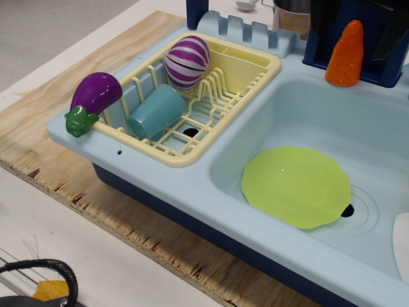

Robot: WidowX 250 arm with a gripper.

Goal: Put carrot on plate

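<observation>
Orange carrot [346,54] one, green plate [296,185] one, well apart

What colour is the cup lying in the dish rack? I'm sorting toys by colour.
Teal blue; the cup shows clearly in the observation image, lying on its side in the yellow dish rack.

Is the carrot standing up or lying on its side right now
Upright. The carrot stands on its wide base on the sink's back ledge, rounded tip pointing up, against the dark blue block. It is not on the plate.
</observation>
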